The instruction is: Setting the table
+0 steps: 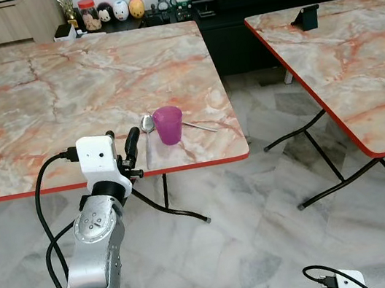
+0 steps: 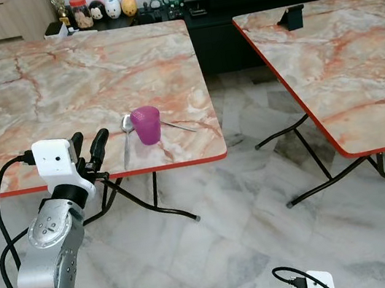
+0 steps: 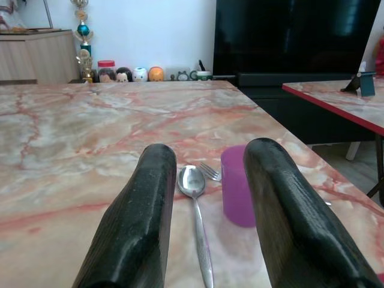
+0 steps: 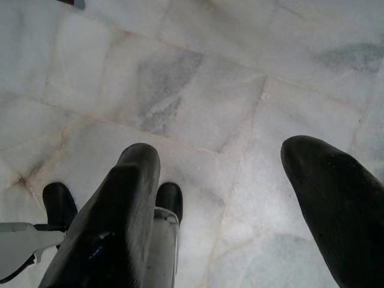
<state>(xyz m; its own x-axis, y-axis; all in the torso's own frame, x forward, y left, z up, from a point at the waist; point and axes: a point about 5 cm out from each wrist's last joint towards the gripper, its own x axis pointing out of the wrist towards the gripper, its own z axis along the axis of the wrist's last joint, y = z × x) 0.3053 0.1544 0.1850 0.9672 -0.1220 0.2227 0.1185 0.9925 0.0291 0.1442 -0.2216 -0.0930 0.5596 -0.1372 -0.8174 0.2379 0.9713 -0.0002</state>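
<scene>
Closest to the lens, the left end effector (image 3: 207,240) has its two black fingers spread wide and empty, level with the near edge of the counter (image 1: 59,100). A spoon (image 3: 195,204) lies lengthwise between the fingers' line of sight, with a purple cup (image 1: 168,124) just beside it and a fork (image 1: 200,125) behind the cup. Reaching for the spoon risks clipping the cup and tipping it, since they sit so close. The right end effector (image 4: 219,198) hangs open over the floor.
</scene>
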